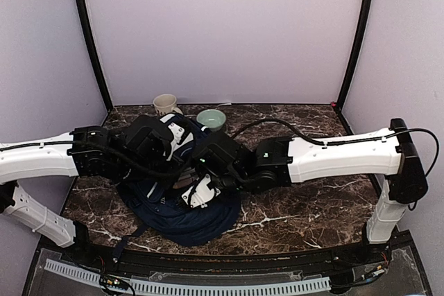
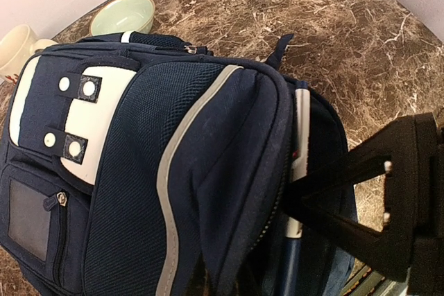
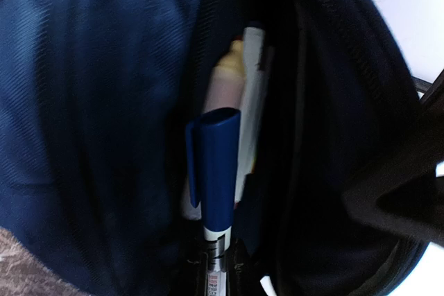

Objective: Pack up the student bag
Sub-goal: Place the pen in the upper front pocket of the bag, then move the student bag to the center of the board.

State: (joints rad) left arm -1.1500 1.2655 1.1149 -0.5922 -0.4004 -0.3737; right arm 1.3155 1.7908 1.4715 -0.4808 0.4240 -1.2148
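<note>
Right gripper (image 1: 207,171) is hanging inside the student bag (image 1: 182,221), its two fingertips closed on a blue-capped marker (image 3: 214,168) in the pocket, so it is holding the marker. Left gripper (image 1: 172,149) is sitting at the opening's edge, and whether it is gripping cannot be told. The bag is lying mid-way across the table (image 1: 312,199), near a cup (image 1: 164,105) and a bowl (image 1: 211,118).

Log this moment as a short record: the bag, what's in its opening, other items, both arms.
bag: navy student bag on the marble table, compartment open
in opening: blue-capped marker, pale items behind it
beyond bag: cream mug, green bowl
left fingers: at the opening's edge, grip unclear
right fingers: by the opening, holding the blue-capped marker
</note>
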